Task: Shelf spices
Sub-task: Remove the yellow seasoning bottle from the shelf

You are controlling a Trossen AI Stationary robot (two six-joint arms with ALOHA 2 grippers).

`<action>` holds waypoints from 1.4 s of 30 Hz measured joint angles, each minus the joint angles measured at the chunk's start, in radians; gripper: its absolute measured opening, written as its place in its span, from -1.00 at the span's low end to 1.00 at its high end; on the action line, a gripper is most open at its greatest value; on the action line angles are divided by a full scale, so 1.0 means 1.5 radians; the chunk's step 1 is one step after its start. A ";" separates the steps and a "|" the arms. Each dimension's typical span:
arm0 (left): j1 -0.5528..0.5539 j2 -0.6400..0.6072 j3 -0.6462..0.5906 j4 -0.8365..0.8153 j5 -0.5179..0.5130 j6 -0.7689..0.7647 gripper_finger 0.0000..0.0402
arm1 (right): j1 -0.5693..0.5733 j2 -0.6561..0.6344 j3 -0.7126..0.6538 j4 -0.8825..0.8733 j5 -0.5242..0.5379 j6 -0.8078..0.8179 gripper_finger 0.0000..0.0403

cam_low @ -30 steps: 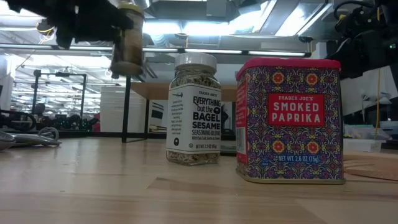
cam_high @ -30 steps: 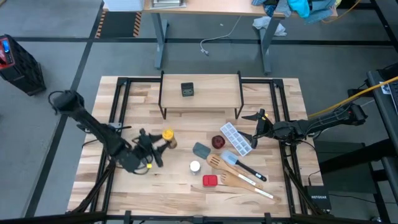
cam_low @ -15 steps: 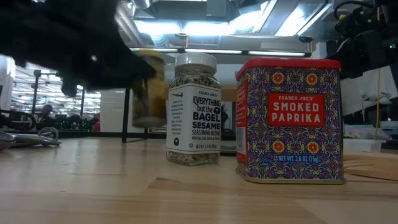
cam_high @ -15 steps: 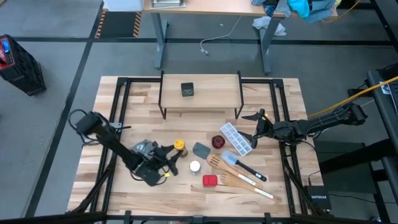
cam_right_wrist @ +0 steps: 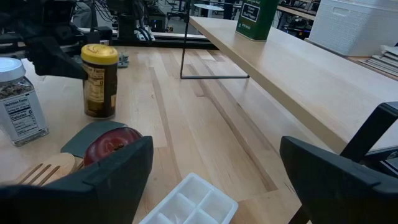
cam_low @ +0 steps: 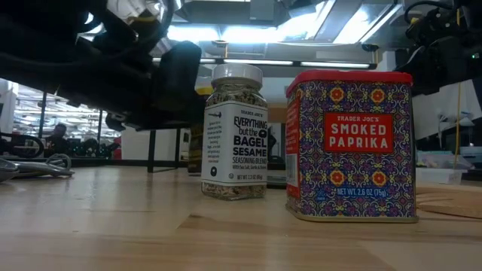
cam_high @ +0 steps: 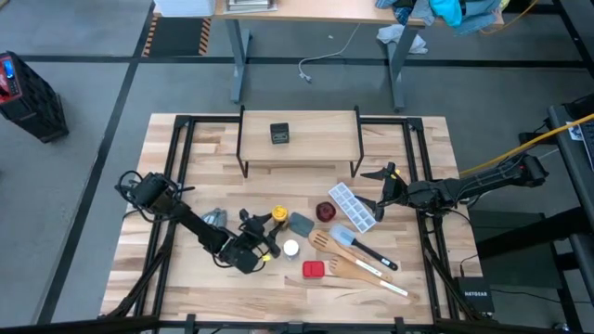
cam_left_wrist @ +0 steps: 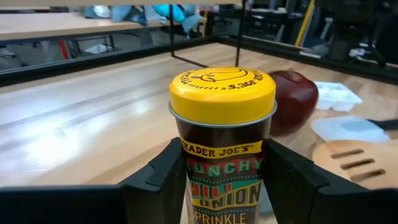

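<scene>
**Q:** Left gripper (cam_high: 266, 234): what does it grasp, and where?

**A:** Its two dark fingers (cam_left_wrist: 163, 177) clamp the sides of the yellow-lidded amber jar (cam_left_wrist: 222, 140), upright, low over the front middle of the table (cam_high: 186, 148). Seen from the right wrist, the jar's base looks to meet the wood, though contact cannot be confirmed.

**Q:** What lies nearest that jar?

**A:** A white-capped jar (cam_high: 290, 248) stands just beside it toward the front edge; a grey square piece (cam_high: 300, 224) and a dark red apple lie to its right. The red square tin (cam_high: 314, 269) sits nearer the front edge, beside wooden utensils (cam_high: 357, 269). Grey measuring spoons (cam_high: 213, 216) lie to the left arm's side.

**Q:** And the shelf?

**A:** The shelf (cam_high: 325, 144) stands at the table's far side, well apart from the grasped jar, with the dark square tin (cam_high: 280, 134) on its top board.

**Q:** The other arm?

**A:** Right gripper (cam_high: 379, 189) waits at the table's right side, fingers spread wide and empty, near a white ice-cube tray (cam_high: 354, 206).
</scene>
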 joint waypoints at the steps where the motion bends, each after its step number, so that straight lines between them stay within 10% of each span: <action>1: 0.003 0.000 0.000 0.000 0.010 0.003 -0.14 | 0.000 0.000 0.000 0.000 0.000 0.000 0.77; 11: 0.013 0.000 0.000 0.001 0.054 0.019 0.21 | 0.000 0.000 0.000 0.000 0.000 0.000 0.77; 33: 0.011 0.000 0.000 0.005 0.051 0.016 0.24 | 0.000 0.000 0.000 0.000 0.000 0.000 0.77; 42: 0.016 -0.002 0.000 0.137 0.044 0.159 0.24 | 0.000 0.000 0.000 0.000 0.000 0.000 0.77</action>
